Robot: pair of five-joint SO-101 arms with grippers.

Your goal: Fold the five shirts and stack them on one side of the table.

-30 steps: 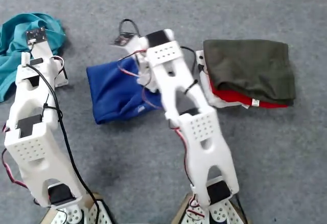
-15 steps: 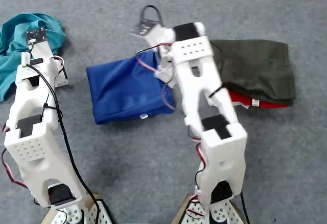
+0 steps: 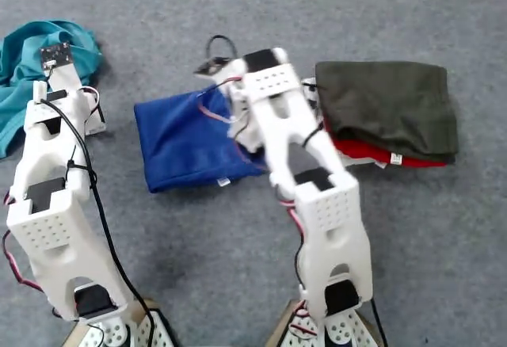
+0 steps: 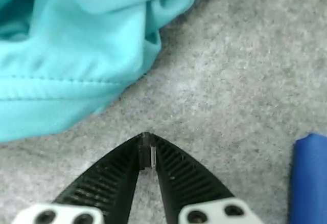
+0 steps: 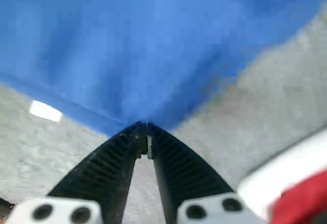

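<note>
At the middle of the tabletop: the blue shirt point(image 3: 186, 145) lies folded into a rough rectangle on the grey tabletop point(image 3: 444, 228), with a small white tag point(image 3: 224, 181) at its near edge.
Right tool point(image 5: 147, 134): closed, the two black tips meeting right at a corner of the blue shirt's edge; I cannot tell whether any cloth is caught between them.
Right arm point(image 3: 305, 181): stretched forward from the near edge, its wrist over the right side of the blue shirt, between that shirt and the stack.
Stack: on the right side of the tabletop, an olive shirt point(image 3: 388, 105) folded on top, a red shirt point(image 3: 372, 153) showing beneath it along the near edge.
Teal shirt point(image 3: 20, 58): unfolded and crumpled at the far left, well apart from the stack.
Left tool point(image 4: 146, 150): closed on nothing, tips together above bare grey surface, just beside the teal shirt's edge.
Left arm point(image 3: 51, 181): stretched forward on the left side, its wrist at the teal shirt's right edge.
</note>
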